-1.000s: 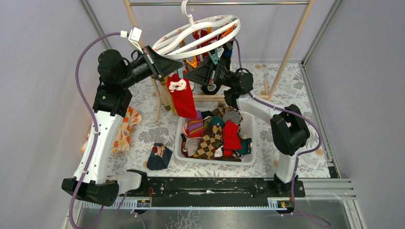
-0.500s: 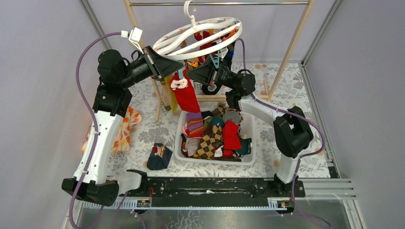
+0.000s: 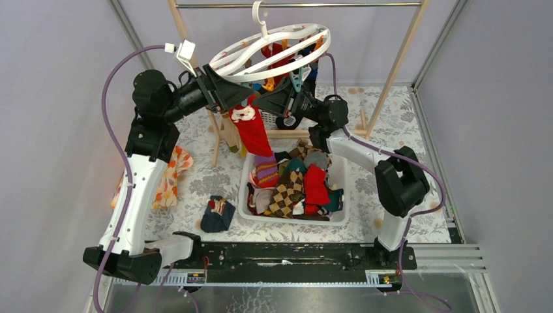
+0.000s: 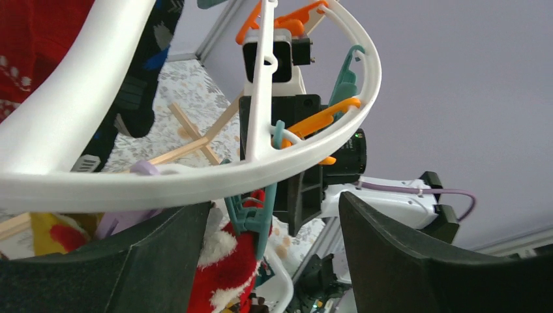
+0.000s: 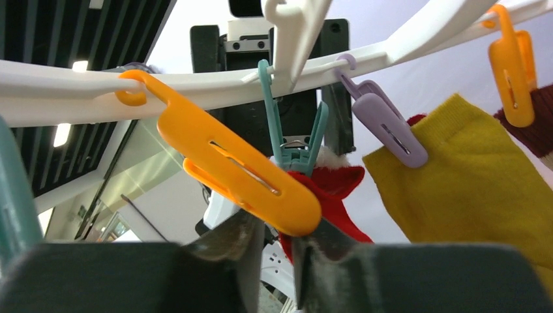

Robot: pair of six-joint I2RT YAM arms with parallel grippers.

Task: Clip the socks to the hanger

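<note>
The white ring hanger (image 3: 274,49) hangs by its hook from the metal rod. A red sock with white trim (image 3: 251,127) dangles from one of its teal clips (image 4: 251,215). My left gripper (image 3: 229,93) is wide open beside that clip, its fingers (image 4: 98,261) on either side of the red sock (image 4: 225,274) without touching it. My right gripper (image 3: 277,101) stands slightly open under the ring with the red sock's fabric between its fingers (image 5: 241,248). An orange clip (image 5: 241,173) hangs just above them. A yellow sock (image 5: 482,176) hangs on a purple clip (image 5: 385,127).
A white basket (image 3: 339,218) full of mixed socks sits below the hanger. A dark sock (image 3: 217,214) lies on the table left of it, and an orange-flowered cloth (image 3: 171,176) further left. The wooden rack's posts (image 3: 398,65) stand behind both arms.
Both grippers have opened. My left gripper let go of the red sock, which now hangs from the teal clip alone. The hanger ring has tilted slightly.
</note>
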